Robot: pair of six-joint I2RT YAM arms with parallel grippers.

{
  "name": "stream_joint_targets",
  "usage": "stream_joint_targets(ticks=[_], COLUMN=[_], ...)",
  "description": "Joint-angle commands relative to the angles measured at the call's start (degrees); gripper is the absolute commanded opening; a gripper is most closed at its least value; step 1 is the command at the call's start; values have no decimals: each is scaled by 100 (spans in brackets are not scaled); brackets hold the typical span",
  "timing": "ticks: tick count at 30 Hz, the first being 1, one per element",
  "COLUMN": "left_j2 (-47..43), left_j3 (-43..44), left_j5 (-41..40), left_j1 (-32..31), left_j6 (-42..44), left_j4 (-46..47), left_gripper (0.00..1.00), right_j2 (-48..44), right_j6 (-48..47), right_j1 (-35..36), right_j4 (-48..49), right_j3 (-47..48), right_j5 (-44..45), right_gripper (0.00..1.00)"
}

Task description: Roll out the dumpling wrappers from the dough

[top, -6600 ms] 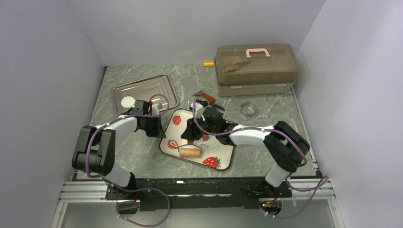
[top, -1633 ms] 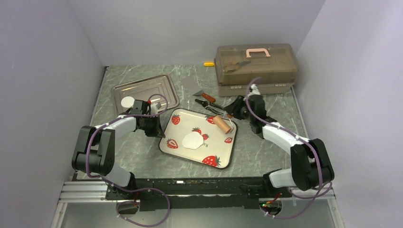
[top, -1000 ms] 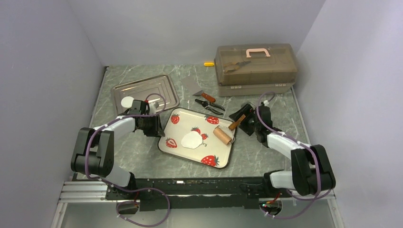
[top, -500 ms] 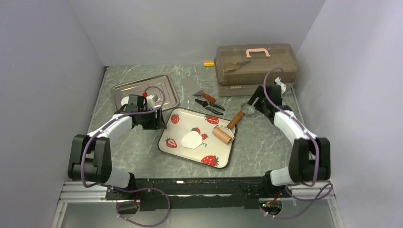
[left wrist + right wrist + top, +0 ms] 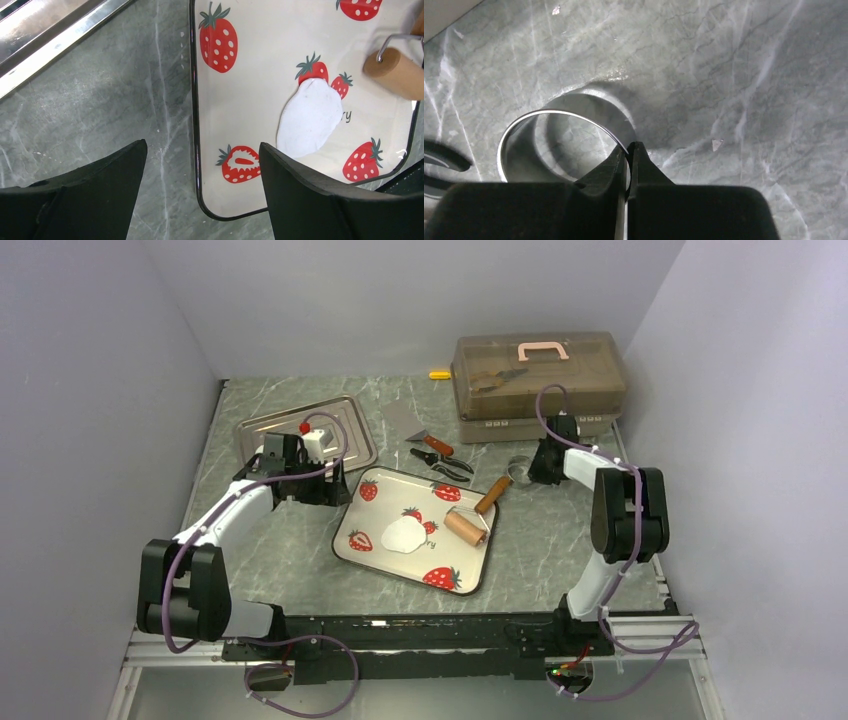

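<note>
The dough [image 5: 403,534] lies as a flattened white oval patch on the strawberry plate [image 5: 452,581]; a round white wrapper lies on the metal tray, mostly hidden by my left arm. In the left wrist view the dough [image 5: 310,120] is right of my left gripper [image 5: 202,145], which stands open above the plate's left rim [image 5: 194,125] and holds nothing. From above, the left gripper [image 5: 330,498] hovers at the plate's left edge. The wooden roller [image 5: 468,525] rests on the plate's right edge with nothing holding it. My right gripper [image 5: 629,147] is shut on the wall of the metal ring [image 5: 549,112], which sits by the toolbox [image 5: 538,375].
A metal tray [image 5: 330,420] lies at the back left, partly under my left arm. Pruning shears [image 5: 440,462] and a grey scraper [image 5: 405,420] lie behind the plate. A small yellow item [image 5: 439,374] sits at the back wall.
My right gripper let go of the roller's handle, swung to the back right and shut on the metal ring. My left gripper opened and rose at the plate's left edge.
</note>
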Motion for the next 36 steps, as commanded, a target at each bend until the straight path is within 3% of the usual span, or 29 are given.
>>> stream_joint_targets(ticks=[1, 6, 11, 16, 20, 26, 30, 36], left_j2=[-140, -130, -221, -272, -261, -163, 123, 351], left_j3=[176, 375, 748, 959, 961, 1182, 1594, 1663], left_j5=[-34, -106, 420, 938, 919, 1106, 537, 154], left_j1=[12, 12, -3, -130, -457, -1045, -1661, -1945], left_j6=[129, 261, 433, 482, 764, 741, 784, 747], left_j4=[-54, -217, -539, -712, -719, -702, -788, -488], left_gripper=[85, 82, 81, 82, 83, 86, 86, 86], right_j2=[-323, -1207, -1837, -1885, -1784, -1357, -911, -763], right_j6=[-224, -881, -1269, -482, 266, 568, 989, 1288], right_j1=[39, 557, 1613, 3038, 3491, 4078, 4388, 4539], right_j4=[-170, -958, -1808, -2188, -1520, -1509, -1596, -1408], right_j3=[164, 683, 1200, 1484, 1035, 1066, 1244, 1229], right_j5=[417, 1505, 2522, 1414, 110, 34, -51, -135], right_gripper=[0, 0, 0, 0, 0, 0, 0, 0])
